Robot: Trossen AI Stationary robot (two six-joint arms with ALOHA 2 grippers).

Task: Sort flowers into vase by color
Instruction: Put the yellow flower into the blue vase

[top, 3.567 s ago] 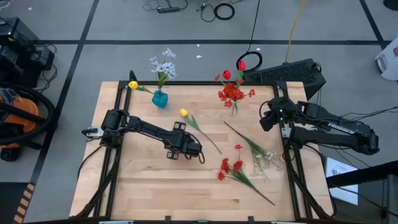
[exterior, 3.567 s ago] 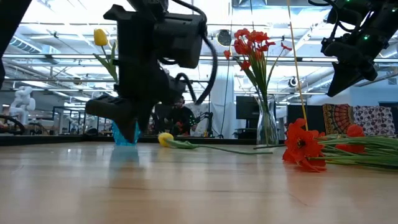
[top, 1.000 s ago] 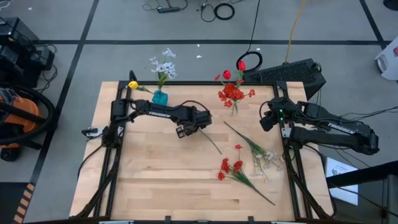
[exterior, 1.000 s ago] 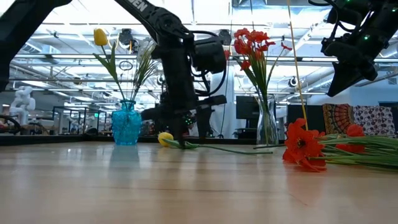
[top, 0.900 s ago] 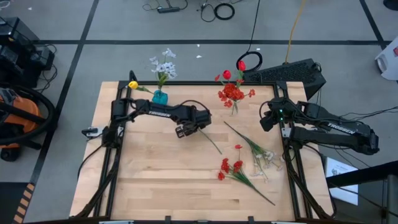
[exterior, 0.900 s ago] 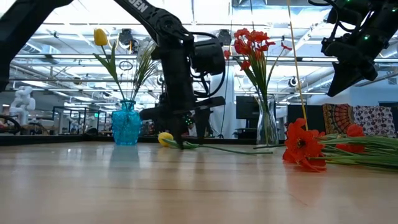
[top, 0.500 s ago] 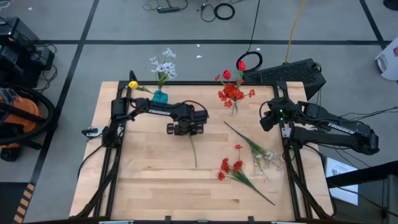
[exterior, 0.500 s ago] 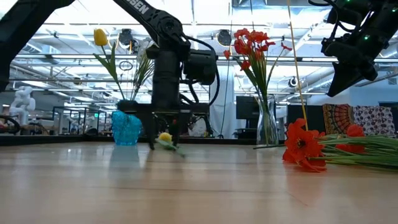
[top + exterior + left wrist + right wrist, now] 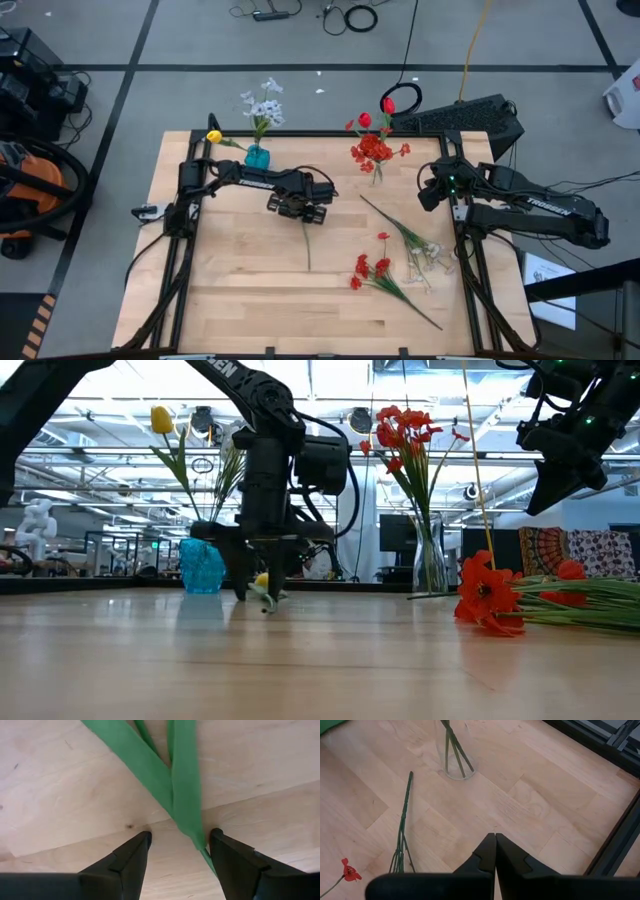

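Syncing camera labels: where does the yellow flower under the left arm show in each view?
High: stem of the yellow flower runs down from the left tool; blossom hidden.
Low: blossom between the fingers, by the blue vase.
Left wrist: green leaves between the fingertips.
Right wrist: not in it.
Shared landmark: left tool.

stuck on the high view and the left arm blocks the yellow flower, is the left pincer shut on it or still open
Observer: Open. In the left wrist view the left pincer has its fingers spread on the table with the yellow flower's leaves and stem between them.
Operator: is it down at the table or hovering
Observer: Down. The low view shows its fingertips at the wood, with the yellow blossom just behind.
Operator: and the right pincer
Observer: Shut and empty. The right wrist view shows the right pincer closed above bare wood, the clear vase beyond it.
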